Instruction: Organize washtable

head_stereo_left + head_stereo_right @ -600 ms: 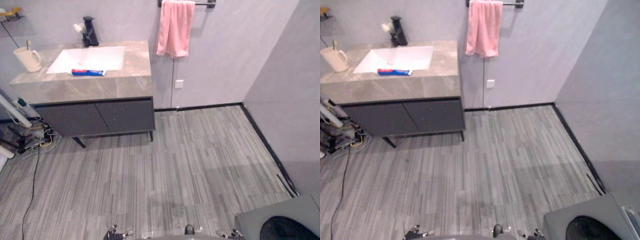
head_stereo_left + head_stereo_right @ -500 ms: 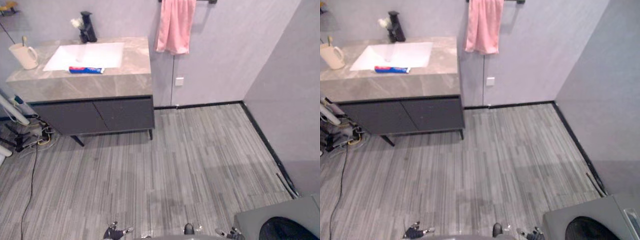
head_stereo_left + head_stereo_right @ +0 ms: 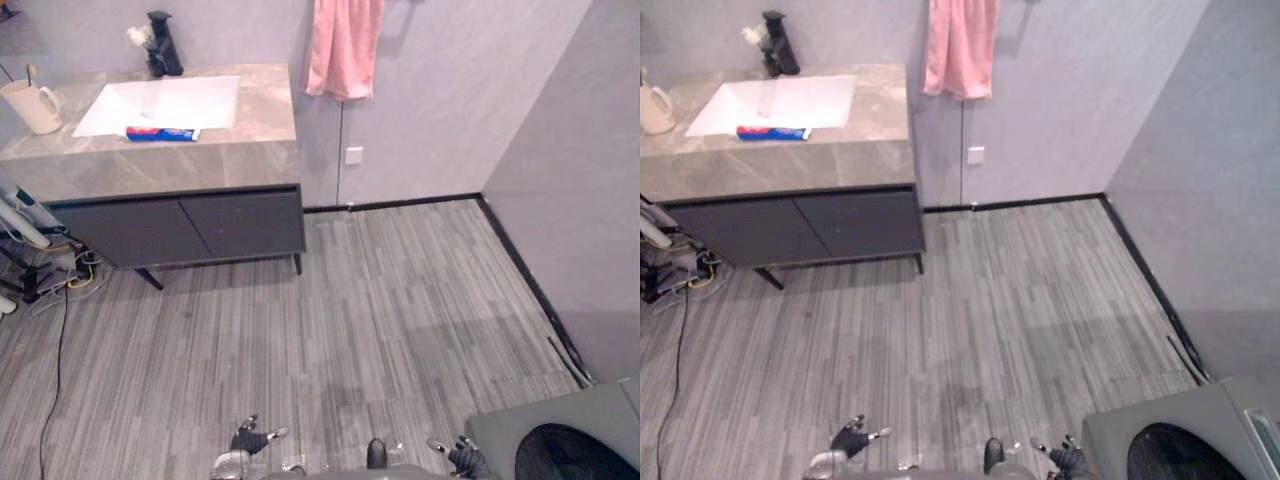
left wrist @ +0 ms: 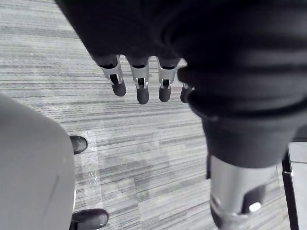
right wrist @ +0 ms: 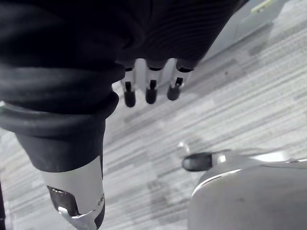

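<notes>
The washtable [image 3: 170, 165] stands far off at the upper left, a stone top over dark cabinet doors, with a white sink [image 3: 160, 103]. A red, white and blue toothpaste tube [image 3: 162, 133] lies on the sink's front rim. A cream mug [image 3: 31, 105] holding a toothbrush stands at the top's left end. A black faucet [image 3: 163, 43] rises behind the sink. My left hand [image 3: 250, 440] and right hand [image 3: 466, 458] hang low by the floor, far from the washtable. Both are open and hold nothing, fingers [image 4: 139, 86] relaxed over the planks.
A pink towel [image 3: 340, 45] hangs on the wall right of the washtable. A grey machine with a round dark door [image 3: 560, 450] sits at the lower right. Cables and white gear [image 3: 40, 270] lie on the floor left of the cabinet.
The camera has moved closer and tilted down, so the whole scene shifted. Both hands show a little more at the bottom edge. Nothing on the washtable has moved.
</notes>
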{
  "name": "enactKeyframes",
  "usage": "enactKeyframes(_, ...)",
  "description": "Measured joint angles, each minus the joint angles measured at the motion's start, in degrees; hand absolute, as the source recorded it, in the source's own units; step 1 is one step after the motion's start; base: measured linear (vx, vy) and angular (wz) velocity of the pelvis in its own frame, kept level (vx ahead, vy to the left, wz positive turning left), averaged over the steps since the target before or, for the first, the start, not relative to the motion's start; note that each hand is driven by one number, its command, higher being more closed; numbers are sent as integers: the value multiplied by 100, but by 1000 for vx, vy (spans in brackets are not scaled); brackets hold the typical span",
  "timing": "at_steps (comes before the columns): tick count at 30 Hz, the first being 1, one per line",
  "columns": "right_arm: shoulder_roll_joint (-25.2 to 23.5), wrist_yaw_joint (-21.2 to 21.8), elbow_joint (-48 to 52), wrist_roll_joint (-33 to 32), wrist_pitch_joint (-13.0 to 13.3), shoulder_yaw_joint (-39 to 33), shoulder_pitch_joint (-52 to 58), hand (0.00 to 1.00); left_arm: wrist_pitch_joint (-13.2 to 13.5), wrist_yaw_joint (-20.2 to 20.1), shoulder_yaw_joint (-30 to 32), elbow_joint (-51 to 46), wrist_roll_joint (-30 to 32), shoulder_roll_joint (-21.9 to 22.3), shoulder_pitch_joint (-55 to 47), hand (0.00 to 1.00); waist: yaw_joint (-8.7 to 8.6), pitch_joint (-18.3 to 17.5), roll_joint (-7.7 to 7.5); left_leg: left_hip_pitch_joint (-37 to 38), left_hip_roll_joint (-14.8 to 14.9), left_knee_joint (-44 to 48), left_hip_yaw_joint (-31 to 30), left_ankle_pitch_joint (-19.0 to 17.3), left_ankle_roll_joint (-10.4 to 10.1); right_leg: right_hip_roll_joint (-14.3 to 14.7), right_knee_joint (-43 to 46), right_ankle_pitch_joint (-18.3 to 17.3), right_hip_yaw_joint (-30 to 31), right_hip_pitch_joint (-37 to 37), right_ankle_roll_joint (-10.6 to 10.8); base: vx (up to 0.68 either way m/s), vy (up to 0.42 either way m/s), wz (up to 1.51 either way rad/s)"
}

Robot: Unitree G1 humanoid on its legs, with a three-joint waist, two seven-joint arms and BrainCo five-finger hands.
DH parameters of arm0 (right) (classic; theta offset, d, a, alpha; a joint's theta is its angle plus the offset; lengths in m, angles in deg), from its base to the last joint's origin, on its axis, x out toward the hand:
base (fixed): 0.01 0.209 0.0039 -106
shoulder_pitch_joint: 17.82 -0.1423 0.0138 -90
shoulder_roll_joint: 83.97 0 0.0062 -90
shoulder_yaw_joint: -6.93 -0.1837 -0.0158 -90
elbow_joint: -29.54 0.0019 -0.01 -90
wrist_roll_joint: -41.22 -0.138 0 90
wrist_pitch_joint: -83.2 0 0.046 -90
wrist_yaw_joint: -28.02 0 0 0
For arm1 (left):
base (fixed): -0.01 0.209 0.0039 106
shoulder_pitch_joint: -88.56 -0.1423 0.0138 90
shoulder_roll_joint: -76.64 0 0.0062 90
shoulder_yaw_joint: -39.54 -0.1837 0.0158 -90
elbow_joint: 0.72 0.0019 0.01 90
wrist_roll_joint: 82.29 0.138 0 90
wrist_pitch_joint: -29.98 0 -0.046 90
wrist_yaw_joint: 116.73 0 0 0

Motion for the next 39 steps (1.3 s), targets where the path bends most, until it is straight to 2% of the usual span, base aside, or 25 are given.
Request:
enactKeyframes(10,2,1,23,36,-1,-3,-125,0,-4,3,-3,55,-5,-42,154,0,7,212,-112,-48,33,-126,359,-7,10,53,162,-43,287,-336,-14,-10,-12,-19)
enactKeyframes(12,14,3,60,35,1,-43,-274,0,-9,0,-17,50,-12,-102,229,0,-3,378,-117,-123,62,-82,567,-25,35,52,1290,-542,287,-1001,-7,47,-5,-40)
enactKeyframes(13,12,4,61,32,1,-66,-297,0,-10,0,-20,50,-12,-104,251,0,-2,416,-126,-102,53,-78,621,-27,35,31,1604,-665,236,-1153,22,28,-12,-30)
enactKeyframes(14,12,5,111,29,0,-110,-328,0,-11,3,-50,49,-11,-102,294,0,-9,502,-119,-18,27,-73,696,-33,26,-72,2317,-865,-36,-1456,57,24,-8,-20)
enactKeyframes(17,24,4,240,28,2,-131,-325,0,-11,5,-72,47,-12,-92,316,0,-38,581,-65,203,72,-96,775,-81,-26,-187,3024,-963,-450,-1706,142,63,-13,-20)
enactKeyframes(18,48,6,277,27,16,-181,-326,0,-11,6,-115,45,-15,-44,380,0,-79,637,-36,304,99,-133,758,-183,55,-324,3328,-1262,-688,-1862,130,71,-7,-17)
enactKeyframes(19,19,4,253,23,-3,-185,-366,0,-12,12,-116,45,-17,-105,376,0,-78,703,-71,416,90,-121,817,-253,-6,-508,3184,-1276,-797,-1903,90,78,-20,-17)
enactKeyframes(21,-1,3,260,24,-2,-185,-399,0,-25,17,-109,46,-18,-157,355,0,-78,711,-122,507,245,-26,915,-445,-140,-629,2822,-1219,-856,-2035,114,151,-122,-27)
enactKeyframes(23,0,0,260,29,-3,-185,-419,0,-25,18,-111,45,-15,-153,378,0,-156,722,-96,514,510,102,907,-629,-358,-624,2437,-817,-930,-2173,89,220,-222,-13)
enactKeyframes(24,11,1,254,32,-3,-200,-410,0,-24,14,-106,46,-14,-150,405,0,-165,733,-70,551,679,106,914,-746,-483,-556,2652,-576,-1045,-2231,-37,284,-285,4)
enactKeyframes(25,55,2,263,33,4,-203,-383,0,-23,-3,-87,48,-8,-87,423,0,-217,680,18,606,885,41,905,-713,-563,-424,3035,-1031,-1167,-2355,-165,409,-309,4)
enactKeyframes(26,36,-1,233,38,-12,-229,-399,0,-3,-13,-1,43,-9,21,498,0,-170,688,40,460,971,401,889,-594,-680,-394,3262,-1293,-1201,-2434,-284,374,-268,12)
enactKeyframes(27,37,-1,224,37,-12,-246,-401,0,-3,-8,34,38,-10,73,513,0,-175,689,48,295,1028,764,822,-556,-708,-393,3296,-1354,-1233,-2407,-321,400,-278,12)
enactKeyframes(28,35,-2,224,34,-12,-275,-400,0,-4,-8,77,32,-12,136,516,0,-207,691,60,-62,1134,1569,649,-488,-700,-384,3274,-1447,-1293,-2278,-427,407,-330,28)
enactKeyframes(29,58,-6,225,23,-12,-279,-400,0,-10,-15,88,-19,-21,186,513,0,-251,746,140,-658,1360,3001,383,-301,-552,-296,3068,-1497,-1424,-1904,-536,425,-320,29)
enactKeyframes(30,78,-11,224,11,-11,-277,-404,0,-2,-11,93,-88,-27,198,507,0,-242,780,190,-926,1486,3705,317,-307,-533,-195,2921,-1506,-1450,-1658,-565,450,-269,10)
enactKeyframes(31,86,-19,221,-33,-1,-245,-410,0,13,4,119,-211,-36,186,502,0,-156,802,215,-1268,1596,4765,283,-339,-556,-79,2640,-1510,-1465,-1204,-620,358,-174,-8)
enactKeyframes(33,2,-23,264,-42,19,-232,-447,0,66,25,202,-316,-108,216,506,0,-123,863,111,-1667,1472,5289,376,-342,-552,-9,2187,-1527,-1442,-546,-647,434,-159,-7)
enactKeyframes(35,-63,-35,257,-88,34,-236,-541,0,114,33,242,-459,-199,250,515,0,-44,872,100,-2063,1288,5066,622,-385,-487,17,1809,-1526,-1361,-112,-646,437,-96,-18)
enactKeyframes(36,-81,-48,254,-91,38,-239,-609,0,158,48,244,-519,-259,251,536,0,19,875,99,-2344,1072,4595,706,-433,-406,5,1569,-1525,-1272,118,-644,464,6,-31)
enactKeyframes(37,-167,-56,253,-92,38,-246,-676,0,182,77,247,-531,-270,245,554,0,45,889,77,-2489,789,3752,741,-429,-392,-53,1358,-1525,-1228,347,-637,390,21,-29)
enactKeyframes(38,-171,-72,253,-92,45,-247,-717,0,195,103,240,-536,-286,247,559,0,55,894,70,-2544,637,3244,731,-402,-377,-90,1262,-1542,-1209,452,-608,432,106,-31)
enactKeyframes(39,-192,-110,253,-92,53,-244,-767,0,196,115,232,-540,-325,257,593,0,136,902,82,-2593,373,2141,677,-252,-454,-134,1073,-1608,-1121,672,-499,357,127,-38)
